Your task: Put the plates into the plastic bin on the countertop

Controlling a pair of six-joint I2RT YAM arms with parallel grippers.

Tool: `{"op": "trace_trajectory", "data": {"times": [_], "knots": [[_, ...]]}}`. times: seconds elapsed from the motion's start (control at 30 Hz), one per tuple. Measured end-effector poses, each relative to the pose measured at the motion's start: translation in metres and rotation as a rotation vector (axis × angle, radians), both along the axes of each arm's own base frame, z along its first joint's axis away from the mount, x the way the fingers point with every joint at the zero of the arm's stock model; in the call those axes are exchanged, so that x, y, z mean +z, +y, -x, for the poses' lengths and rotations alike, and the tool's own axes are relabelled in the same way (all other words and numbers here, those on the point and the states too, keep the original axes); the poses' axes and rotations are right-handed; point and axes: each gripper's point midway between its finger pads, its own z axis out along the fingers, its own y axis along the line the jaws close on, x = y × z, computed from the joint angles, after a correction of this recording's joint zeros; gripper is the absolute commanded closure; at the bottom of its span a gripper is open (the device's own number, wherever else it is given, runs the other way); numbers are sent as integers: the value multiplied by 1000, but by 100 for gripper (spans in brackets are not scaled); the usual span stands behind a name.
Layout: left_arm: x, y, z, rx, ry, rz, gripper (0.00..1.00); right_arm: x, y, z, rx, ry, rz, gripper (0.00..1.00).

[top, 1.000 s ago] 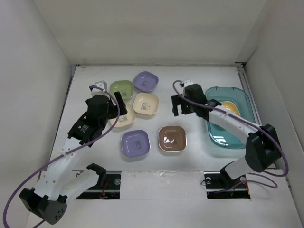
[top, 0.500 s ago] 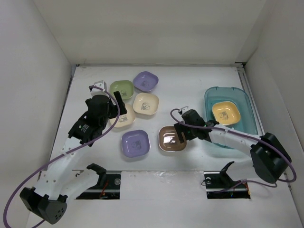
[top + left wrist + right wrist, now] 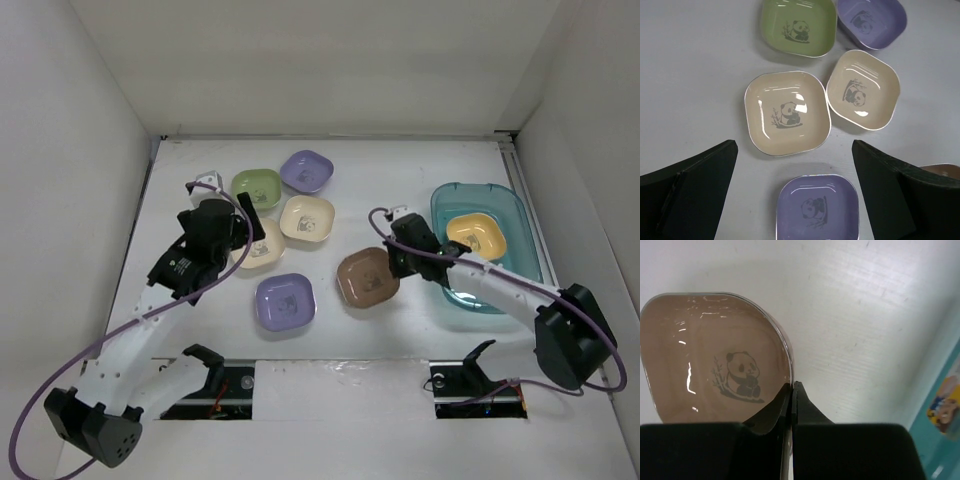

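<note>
The right gripper (image 3: 792,405) is pinched tight on the rim of the brown plate (image 3: 715,365), one finger inside the dish and one outside, next to its panda print. Seen from above, it grips the plate's right side, about mid-table and nearer the near edge. The plate is turned at an angle to its neighbours. Whether it is clear of the table (image 3: 420,170) cannot be told. Just right of it the bin (image 3: 500,200) lies along the right edge, with a yellow plate (image 3: 474,236) inside, toward its far end.

The left gripper (image 3: 794,150) has its fingers spread wide and holds nothing. It hangs over the left half of the table, above a cream plate (image 3: 787,112). A second cream plate (image 3: 863,90) sits just right of that one, almost touching it. Toward the far edge lie a green plate (image 3: 799,27) and, to its right, a lavender plate (image 3: 871,22). Another lavender plate (image 3: 817,207) rests toward the near edge, left of the brown one and apart from it. All these plates sit flat and open side up, each with a panda print in the middle.
</note>
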Motion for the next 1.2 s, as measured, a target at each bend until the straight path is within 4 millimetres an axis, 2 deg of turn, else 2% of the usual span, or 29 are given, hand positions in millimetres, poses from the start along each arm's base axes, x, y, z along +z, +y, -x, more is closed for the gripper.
{"op": "trace_trajectory", "data": {"times": [0.1,0.2,0.3,0.37,0.43,0.5,0.6,0.7,0.77,0.83,0.93,1.07,1.17,1.2], "knots": [[-12,6,-3,48,43,-29,0,39,-9,-24,-42,-73,-17,100],[-25,8,-8,78,94,-64,0,98,-38,-60,-148,-209,-68,100],[-34,11,-8,92,127,-87,0,146,-92,-93,-301,-325,-107,100],[-34,12,-7,98,127,-90,0,158,-135,-104,-411,-362,-111,100],[-32,13,-7,101,119,-86,0,156,-179,-106,-530,-363,-103,100],[-30,13,-6,101,114,-83,0,143,-219,-102,-650,-340,-100,100],[-30,13,-6,99,114,-83,0,110,-269,-84,-823,-285,-135,100],[-31,11,-6,92,116,-80,0,66,-299,-55,-977,-219,-184,100],[-31,10,-6,85,118,-78,0,42,-300,-38,-1044,-167,-209,100],[-30,8,-6,75,116,-71,0,34,-295,-30,-1080,-156,-236,100],[-26,6,-5,59,104,-57,0,41,-292,-26,-1138,-228,-290,100],[-19,3,-4,36,79,-37,0,54,-298,-34,-1182,-312,-336,100],[-16,1,-3,25,69,-31,0,55,-301,-39,-1198,-331,-351,99],[-16,1,-3,21,70,-31,0,53,-301,-40,-1202,-326,-353,95]]}}
